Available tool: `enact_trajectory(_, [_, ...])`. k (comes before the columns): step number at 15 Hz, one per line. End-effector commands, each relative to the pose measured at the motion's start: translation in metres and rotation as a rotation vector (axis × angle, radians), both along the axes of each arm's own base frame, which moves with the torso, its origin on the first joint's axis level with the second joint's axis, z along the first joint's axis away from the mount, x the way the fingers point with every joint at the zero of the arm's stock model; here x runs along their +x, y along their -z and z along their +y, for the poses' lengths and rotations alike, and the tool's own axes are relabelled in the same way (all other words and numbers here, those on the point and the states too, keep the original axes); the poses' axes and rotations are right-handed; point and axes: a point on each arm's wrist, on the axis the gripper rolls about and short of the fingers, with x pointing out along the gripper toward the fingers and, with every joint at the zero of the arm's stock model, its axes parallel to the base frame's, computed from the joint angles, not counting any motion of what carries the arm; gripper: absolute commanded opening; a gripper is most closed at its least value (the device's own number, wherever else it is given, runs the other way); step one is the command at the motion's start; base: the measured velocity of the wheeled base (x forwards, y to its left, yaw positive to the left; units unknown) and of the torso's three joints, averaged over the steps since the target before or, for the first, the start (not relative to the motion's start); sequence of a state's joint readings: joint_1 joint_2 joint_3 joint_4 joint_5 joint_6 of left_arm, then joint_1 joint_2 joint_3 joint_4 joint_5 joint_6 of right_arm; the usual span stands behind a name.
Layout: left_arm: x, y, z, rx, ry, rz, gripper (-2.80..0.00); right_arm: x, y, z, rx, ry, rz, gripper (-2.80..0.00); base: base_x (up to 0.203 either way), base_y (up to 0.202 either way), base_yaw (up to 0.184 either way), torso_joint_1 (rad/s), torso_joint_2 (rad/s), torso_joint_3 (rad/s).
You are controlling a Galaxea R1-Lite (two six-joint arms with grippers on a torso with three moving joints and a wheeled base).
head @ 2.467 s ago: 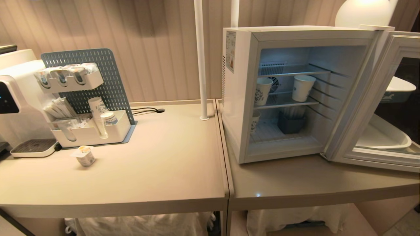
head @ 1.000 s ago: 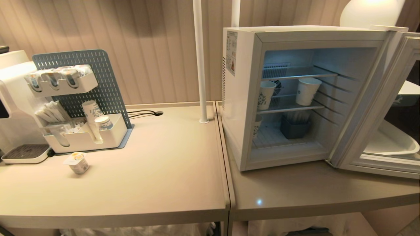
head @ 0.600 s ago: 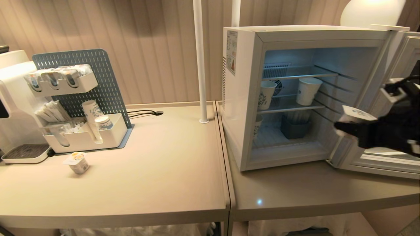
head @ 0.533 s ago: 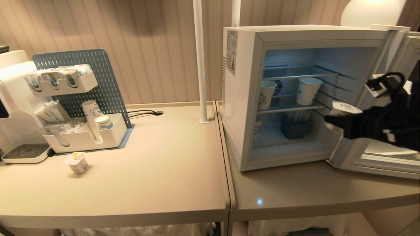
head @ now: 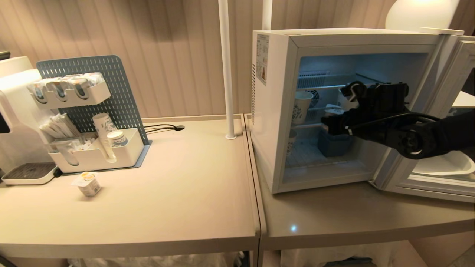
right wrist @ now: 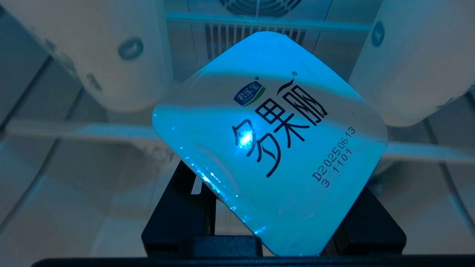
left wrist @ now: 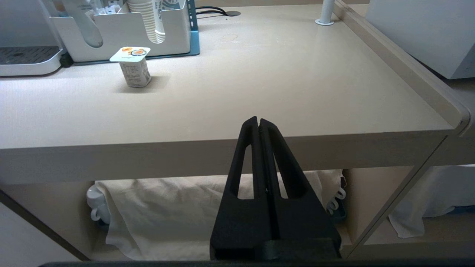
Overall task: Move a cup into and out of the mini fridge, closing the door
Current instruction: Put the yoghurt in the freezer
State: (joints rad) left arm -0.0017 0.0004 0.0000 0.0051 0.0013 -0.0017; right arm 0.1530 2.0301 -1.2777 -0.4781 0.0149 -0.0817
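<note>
While clamped on a sealed foil-lidded cup (right wrist: pixel 271 148), the right gripper (head: pixel 334 120) reached inside the mini fridge (head: pixel 282 111), fingers (right wrist: pixel 178 218) pinching the cup from both sides below its square lid. Held the cup roughly level with the middle wire shelf (head: pixel 311 124), between two paper cups (head: pixel 300 106) standing on that shelf, one on either side as seen from the right wrist. Showed printed lettering and a date code on the lid, lit blue by the fridge interior. Had a fan grille at the back wall beyond the cup. Kept a dark bin (head: pixel 332 142) on the fridge floor below the gripper. Stood with the door (head: pixel 441 122) swung wide open to the right, hinged at the fridge's right edge.

Parked in front of the counter (left wrist: pixel 259 85), fingertips higher than its front edge: the left gripper (left wrist: pixel 258 128), fingers pressed together and empty. Seen well apart to the left on the counter: a second foil-lidded cup (head: pixel 89 183), upright, near a white organiser (head: pixel 98 155) with a blue pegboard (head: pixel 111 78) behind it, and a white water dispenser (head: pixel 15 111) at the far left
</note>
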Motion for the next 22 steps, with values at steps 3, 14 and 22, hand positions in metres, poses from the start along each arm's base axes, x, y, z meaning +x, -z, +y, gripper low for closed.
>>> enact_trajectory(3, [0.000, 0.000, 0.000, 0.000, 0.000, 0.001, -2.80, 0.024, 0.017, 0.004, -0.007, 0.007, 0.026, -2.80, 0.000, 0.000, 0.000, 0.000, 0.00, 0.000])
enact_trajectory(14, [0.000, 0.000, 0.000, -0.001, 0.000, 0.001, -2.80, 0.053, 0.021, 0.004, -0.011, 0.033, 0.026, -2.80, 0.000, 0.000, 0.000, 0.000, 0.00, 0.000])
enact_trajectory(22, [0.000, 0.000, 0.000, 0.000, 0.000, 0.002, -2.80, 0.061, 0.031, 0.001, -0.031, 0.101, 0.037, 0.00, 0.000, 0.000, 0.000, 0.000, 0.00, 0.000])
